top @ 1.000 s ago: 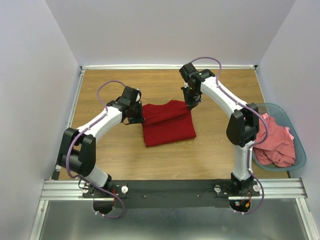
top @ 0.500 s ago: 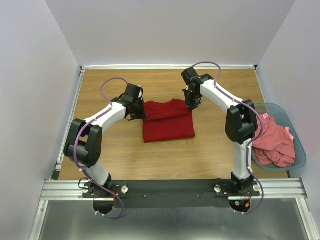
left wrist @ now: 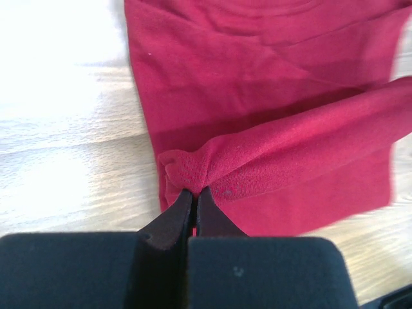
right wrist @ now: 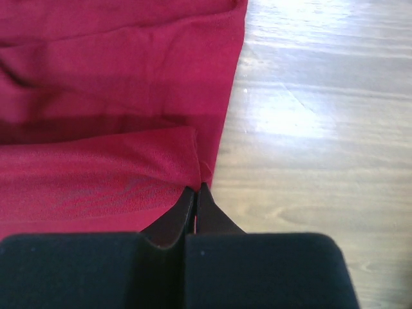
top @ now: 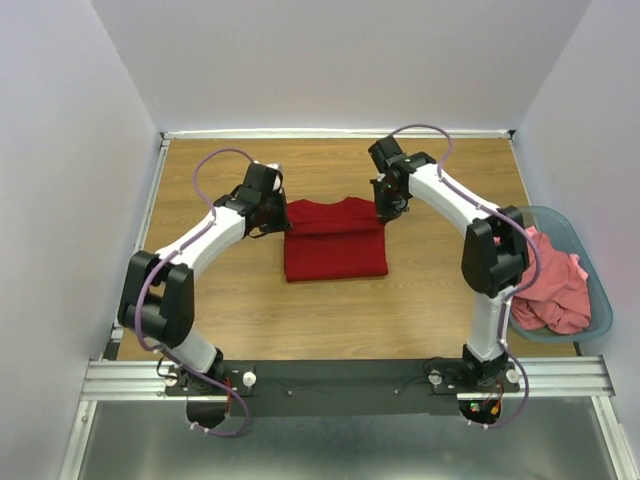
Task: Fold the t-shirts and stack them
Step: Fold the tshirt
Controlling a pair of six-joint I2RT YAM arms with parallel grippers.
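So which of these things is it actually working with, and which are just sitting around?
Part of the job:
dark red t-shirt, pinched at its edges by the left gripper and the right gripper
pink t-shirts, heaped at the right

Just there:
grey-blue basket holding the pink ones
wooden table

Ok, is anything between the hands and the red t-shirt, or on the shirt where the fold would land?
Nothing visible. The left hand and right hand are each shut on a lifted edge of the dark red t-shirt, one per side, and no other object lies on the cloth below.
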